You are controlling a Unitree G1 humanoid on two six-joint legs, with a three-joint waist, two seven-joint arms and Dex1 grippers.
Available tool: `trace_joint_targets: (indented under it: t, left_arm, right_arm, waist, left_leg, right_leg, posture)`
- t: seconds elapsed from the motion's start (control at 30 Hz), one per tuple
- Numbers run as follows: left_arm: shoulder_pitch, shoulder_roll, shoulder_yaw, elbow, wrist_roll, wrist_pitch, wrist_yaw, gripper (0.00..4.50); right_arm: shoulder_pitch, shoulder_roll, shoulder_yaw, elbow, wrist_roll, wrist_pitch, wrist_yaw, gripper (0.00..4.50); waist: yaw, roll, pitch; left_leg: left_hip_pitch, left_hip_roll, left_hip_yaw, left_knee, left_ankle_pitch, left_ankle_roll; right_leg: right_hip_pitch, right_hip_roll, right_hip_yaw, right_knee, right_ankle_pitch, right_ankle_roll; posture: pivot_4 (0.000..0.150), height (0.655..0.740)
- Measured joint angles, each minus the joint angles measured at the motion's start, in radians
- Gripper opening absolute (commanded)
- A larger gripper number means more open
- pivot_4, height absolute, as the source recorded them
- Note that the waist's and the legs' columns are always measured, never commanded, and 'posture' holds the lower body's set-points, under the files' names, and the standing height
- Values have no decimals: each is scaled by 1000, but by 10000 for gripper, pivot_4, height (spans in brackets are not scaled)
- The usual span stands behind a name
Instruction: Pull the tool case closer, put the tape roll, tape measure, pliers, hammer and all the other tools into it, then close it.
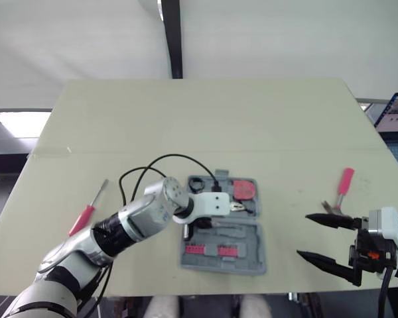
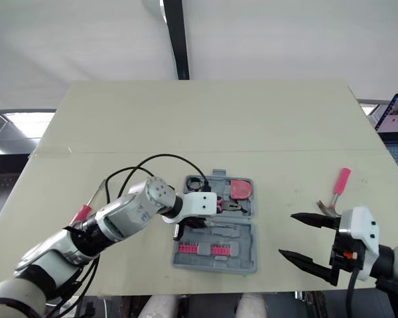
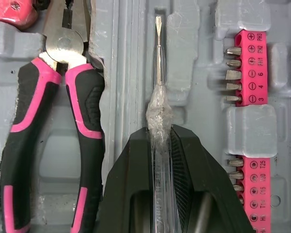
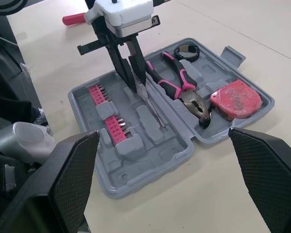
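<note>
My left pincer (image 3: 161, 133) is clamped on the clear screwdriver (image 3: 158, 63) by its handle, fingers closed tight around it. The blade points along the long groove in the middle of the case (image 4: 145, 165). The case lies open on the near middle of the table (image 1: 186, 119). The tip looks to be touching or just above the groove floor; I cannot tell which.

The pliers (image 4: 177, 85), tape measure (image 4: 235, 99) and tape roll (image 4: 186, 50) already lie in their pockets. The pink bits (image 3: 250, 68) sit in the near half.

I judge the step in hand to be seating this screwdriver. Next I should lay it flat in the groove, let go, and lift straight out without dragging it.

My right pincer (image 1: 304, 235) hangs wide open and empty over the near right of the table. The hammer (image 1: 343, 185) lies just beyond it, so that looks like its next pick. The pink screwdriver (image 1: 86, 215) lies out on the left, well apart from the case, and is also to be packed. The lid is not yet shut.
</note>
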Motion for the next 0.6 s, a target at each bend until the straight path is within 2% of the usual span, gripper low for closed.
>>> trace_joint_targets:
  t: [0.6]
  left_arm:
    - [-17,-12,-10,10,19,-22,-19,467]
  right_arm:
    - [11,5,0,-5,1,2,-14,45000]
  waist:
    - [0,0,0]
  left_leg:
    - [0,0,0,0,0,0]
  right_leg:
    - [0,0,0,0,0,0]
  posture:
    - [1500,7400]
